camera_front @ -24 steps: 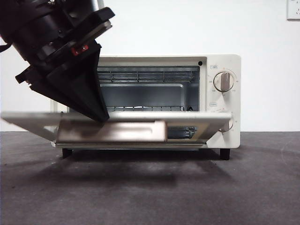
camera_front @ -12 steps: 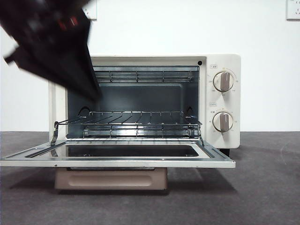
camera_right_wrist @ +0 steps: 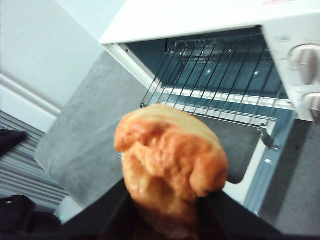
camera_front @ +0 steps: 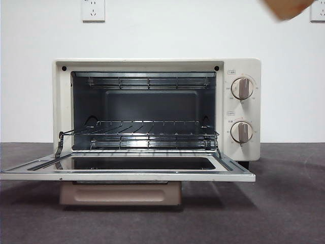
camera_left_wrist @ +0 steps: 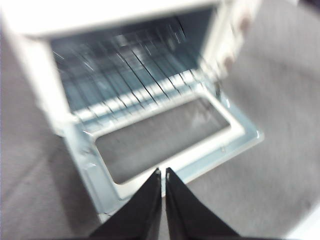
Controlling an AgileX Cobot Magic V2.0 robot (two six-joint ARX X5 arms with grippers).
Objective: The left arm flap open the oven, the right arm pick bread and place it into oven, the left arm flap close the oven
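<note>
I see the oven (camera_front: 152, 117) with its door (camera_front: 127, 170) lying flat and wide open, so the way in is clear. My right fingers (camera_right_wrist: 167, 207) are pinching the bread (camera_right_wrist: 170, 165) from both sides. The bread is up in the air, high above the oven and off to the side where the two knobs (camera_front: 242, 88) are. In the front view only a bit of it peeks in at the top edge. The wire rack (camera_front: 147, 134) lies lower than the bread and farther in, past the flat door, so I think the bread must go down and forward over the door to land on the rack. My left fingers (camera_left_wrist: 163, 195) are pressed together and hold nothing. They hang over the worktop (camera_front: 284, 203) just in front of the door's edge, ready to flip it up later.
</note>
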